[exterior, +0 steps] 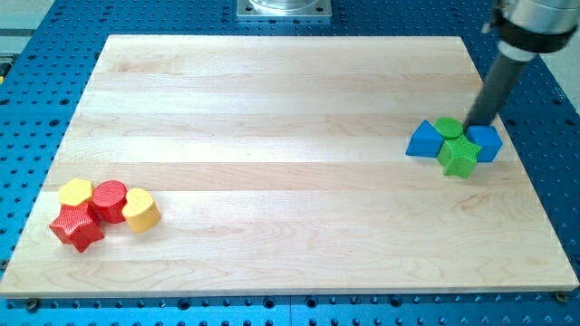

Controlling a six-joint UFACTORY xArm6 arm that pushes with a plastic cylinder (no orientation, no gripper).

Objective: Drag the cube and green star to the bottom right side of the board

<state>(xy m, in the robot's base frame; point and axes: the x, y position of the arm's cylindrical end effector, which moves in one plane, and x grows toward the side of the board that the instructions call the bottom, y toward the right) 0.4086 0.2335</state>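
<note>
Four blocks huddle at the frame's right edge: blue cube (486, 142), green star (459, 155), green cylinder (448, 126), blue wedge (423, 140); my tip (473, 124), no gripper fitted, touches the cube's far side; pushing downward risks dragging bystanders or splitting the pair.

- The setting is a robotics lab bench, not a home or shop.
- A pale wooden board (272, 136) lies flat on a blue metal breadboard table (45, 100) drilled with a regular grid of mounting holes, visible along every edge of the frame.
- At the top centre, a grey metal mounting plate (285, 8) is bolted down.
- In the upper right, a machined silver cylinder carries a dark rod (497, 91) angled down toward the board.
</note>
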